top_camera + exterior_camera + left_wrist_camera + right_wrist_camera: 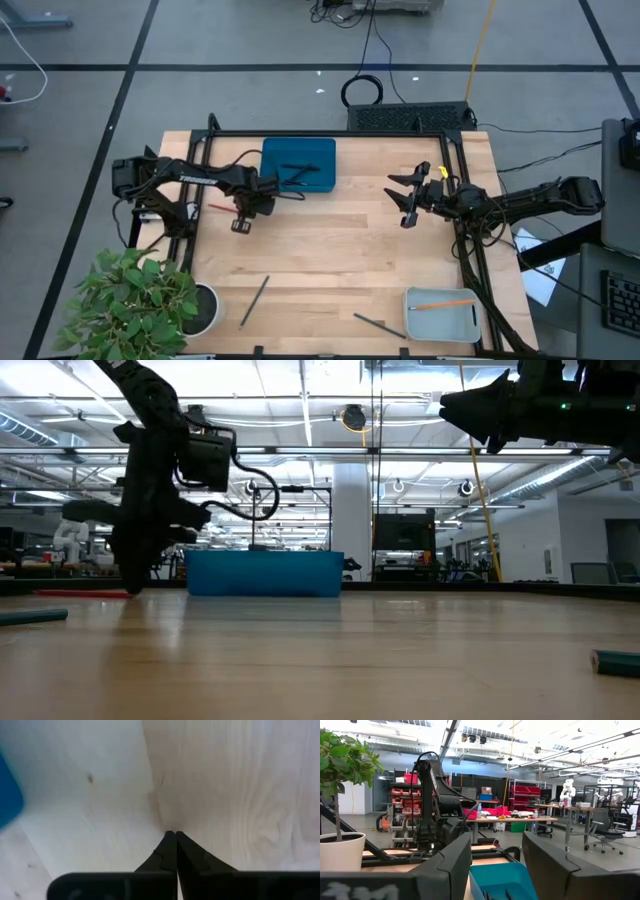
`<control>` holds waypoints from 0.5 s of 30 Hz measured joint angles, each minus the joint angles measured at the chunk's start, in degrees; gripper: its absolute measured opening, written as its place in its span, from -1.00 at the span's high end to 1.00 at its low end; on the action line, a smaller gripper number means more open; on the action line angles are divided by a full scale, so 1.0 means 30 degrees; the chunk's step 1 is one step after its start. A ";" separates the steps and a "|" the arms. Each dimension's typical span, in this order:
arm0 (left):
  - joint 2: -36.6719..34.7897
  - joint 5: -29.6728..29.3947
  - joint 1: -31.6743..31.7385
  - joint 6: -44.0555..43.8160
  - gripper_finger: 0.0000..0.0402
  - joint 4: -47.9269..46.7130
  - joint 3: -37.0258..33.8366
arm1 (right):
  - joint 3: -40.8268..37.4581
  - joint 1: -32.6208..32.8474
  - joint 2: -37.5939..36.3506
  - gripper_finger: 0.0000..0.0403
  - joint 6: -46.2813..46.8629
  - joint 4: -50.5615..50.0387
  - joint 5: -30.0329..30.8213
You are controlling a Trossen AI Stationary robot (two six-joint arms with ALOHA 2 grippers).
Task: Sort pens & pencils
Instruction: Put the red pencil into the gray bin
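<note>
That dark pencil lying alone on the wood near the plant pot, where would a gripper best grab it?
Around the middle of the dark pencil, coming straight down from above. It lies flat and slanted on the bare table, clear of the plant pot, so the fingers should straddle its thin width, turned crosswise to its length.

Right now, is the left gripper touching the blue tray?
Apart. In the high view the left gripper sits over bare wood below the blue tray, with table showing between them. The left wrist view shows its shut fingers over plain wood.
</note>
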 joint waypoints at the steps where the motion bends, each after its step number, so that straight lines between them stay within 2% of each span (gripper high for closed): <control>1: 0.0026 0.0008 -0.0135 -0.0085 0.99 -0.0011 0.0106 | 0.0000 0.0001 0.0000 0.17 -0.0001 -0.0005 0.0000; 12: -0.0045 0.0336 -0.1341 -0.0850 0.99 -0.0891 0.2110 | 0.0000 0.0006 -0.0002 0.17 0.0000 -0.0155 0.0000; 15: -0.0054 -0.0643 -0.1380 -0.2166 0.96 -0.1166 0.2203 | 0.0000 0.0004 -0.0007 0.17 0.0000 -0.0187 0.0003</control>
